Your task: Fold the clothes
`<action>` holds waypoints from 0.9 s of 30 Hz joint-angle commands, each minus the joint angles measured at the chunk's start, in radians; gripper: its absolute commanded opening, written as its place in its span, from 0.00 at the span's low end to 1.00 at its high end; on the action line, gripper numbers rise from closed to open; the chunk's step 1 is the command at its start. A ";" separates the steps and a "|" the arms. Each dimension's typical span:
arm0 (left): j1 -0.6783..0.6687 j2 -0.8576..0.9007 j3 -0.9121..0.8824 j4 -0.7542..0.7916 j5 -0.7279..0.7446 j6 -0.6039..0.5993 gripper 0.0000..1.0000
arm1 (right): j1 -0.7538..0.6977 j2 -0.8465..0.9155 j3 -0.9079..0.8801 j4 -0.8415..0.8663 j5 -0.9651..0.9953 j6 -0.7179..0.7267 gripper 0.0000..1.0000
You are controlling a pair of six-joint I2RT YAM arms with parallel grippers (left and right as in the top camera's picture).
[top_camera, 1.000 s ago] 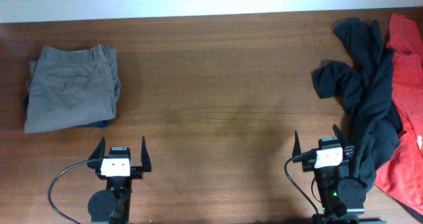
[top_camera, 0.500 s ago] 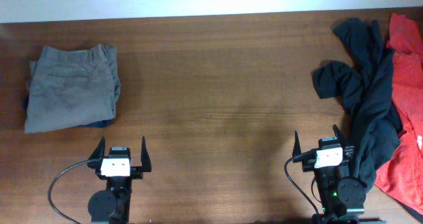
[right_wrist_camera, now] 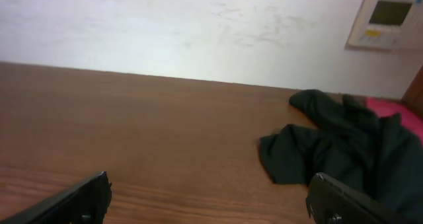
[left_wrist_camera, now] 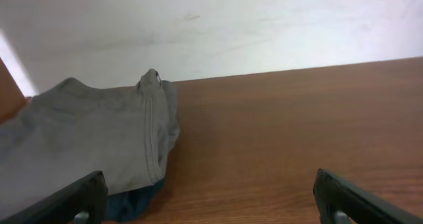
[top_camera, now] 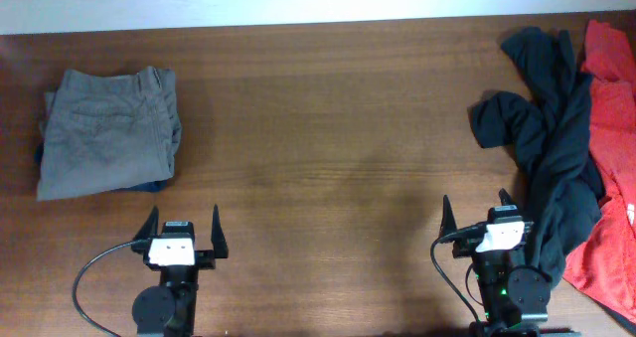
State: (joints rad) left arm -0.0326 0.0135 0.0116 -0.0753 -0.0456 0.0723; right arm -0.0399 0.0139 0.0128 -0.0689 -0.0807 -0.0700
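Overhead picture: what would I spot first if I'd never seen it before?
Probably the crumpled black garment sprawled at the right end of the table, with a bright red garment beside it at the very edge. Far over on the left lie neatly folded grey trousers, quite a contrast to that messy heap.
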 commanded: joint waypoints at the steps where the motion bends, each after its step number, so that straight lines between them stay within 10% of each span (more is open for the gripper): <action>1: -0.004 -0.008 0.005 -0.001 0.004 -0.127 0.99 | -0.006 -0.005 0.006 -0.006 -0.008 0.079 0.99; 14: -0.004 0.169 0.266 -0.153 0.009 -0.148 0.99 | -0.006 0.101 0.265 -0.260 0.146 0.184 0.99; 27: -0.004 0.702 0.597 -0.306 0.110 -0.147 0.99 | -0.008 0.724 0.714 -0.555 0.194 0.285 0.99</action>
State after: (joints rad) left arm -0.0326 0.6403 0.5518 -0.3607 0.0101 -0.0654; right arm -0.0399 0.6353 0.6319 -0.6056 0.0875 0.1928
